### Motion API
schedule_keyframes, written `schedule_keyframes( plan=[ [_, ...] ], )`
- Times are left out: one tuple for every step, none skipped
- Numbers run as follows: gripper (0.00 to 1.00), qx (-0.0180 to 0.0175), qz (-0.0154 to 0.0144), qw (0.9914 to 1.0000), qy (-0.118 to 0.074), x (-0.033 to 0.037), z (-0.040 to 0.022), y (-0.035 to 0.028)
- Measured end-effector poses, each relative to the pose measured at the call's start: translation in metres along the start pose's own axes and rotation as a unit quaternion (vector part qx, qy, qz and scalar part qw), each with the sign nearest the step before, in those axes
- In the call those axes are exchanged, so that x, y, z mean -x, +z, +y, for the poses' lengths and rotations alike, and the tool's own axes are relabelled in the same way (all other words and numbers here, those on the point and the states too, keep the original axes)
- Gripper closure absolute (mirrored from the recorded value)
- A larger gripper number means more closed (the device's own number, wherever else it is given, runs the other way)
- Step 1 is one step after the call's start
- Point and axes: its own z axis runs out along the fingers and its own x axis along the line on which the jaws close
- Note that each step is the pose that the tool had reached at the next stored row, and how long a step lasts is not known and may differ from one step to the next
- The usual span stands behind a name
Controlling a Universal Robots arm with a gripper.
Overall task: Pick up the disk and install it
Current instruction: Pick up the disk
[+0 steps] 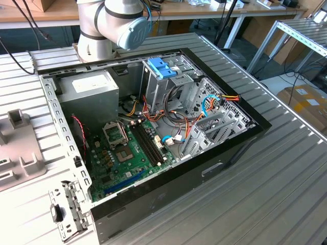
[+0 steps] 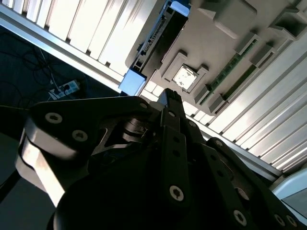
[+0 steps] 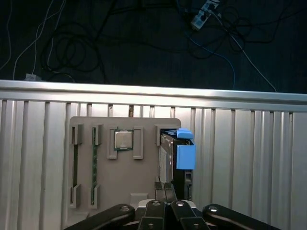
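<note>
**A:** Where is the disk sitting, and how do you expect it to handle?

**B:** The disk (image 3: 175,175) is standing on edge in the outermost slot of the beige holder (image 3: 124,177). It is on the far side of the processor chip (image 3: 123,140) from the two memory sticks (image 3: 76,163). I am judging it to be stiff and fairly dense for its size. The metal body is not going to flex, but it is probably sensitive to knocks. The plastic carrier around it is looking smoother and more yielding than the body.

**A:** So where would you be taking hold?

**B:** Across the two flat faces, on the long edge that is rising out of the holder. The blue tab (image 3: 185,155) is jutting out near one end of that edge, and I would be avoiding it. I am guessing it is thin and springy, so a pinch there could slip or twist the drive in its slot.

**A:** And what is the gripper doing?

**B:** In the first wrist view the gripper (image 3: 164,187) is hanging over the holder, beside the disk's slot. Its fingertips are pressing together with nothing between them. It is carrying nothing, and it seems to be touching neither the holder nor the disk.
</note>
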Motion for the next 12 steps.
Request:
schedule_keyframes(
  plan=[
    [0.89,0.0,0.0,1.0,0.0,0.0,0.0,0.0],
    [0.89,0.0,0.0,1.0,0.0,0.0,0.0,0.0],
    [0.89,0.0,-0.0001,1.0,0.0,0.0,0.0,0.0],
    [0.89,0.0,-0.0001,1.0,0.0,0.0,0.0,0.0],
    [0.83,0.0,-0.0001,1.0,0.0,0.0,0.0,0.0],
    [0.83,0.0,-0.0001,1.0,0.0,0.0,0.0,0.0],
    [0.76,0.0,-0.0001,1.0,0.0,0.0,0.0,0.0],
    [0.7,0.0,-0.0001,1.0,0.0,0.0,0.0,0.0],
    [0.7,0.0,-0.0002,1.0,0.0,0.0,0.0,0.0],
    [0.64,0.0,-0.0002,1.0,0.0,0.0,0.0,0.0],
    [0.58,0.0,-0.0002,1.0,0.0,0.0,0.0,0.0],
    [0.52,0.0,-0.0002,1.0,0.0,0.0,0.0,0.0]
  ],
)
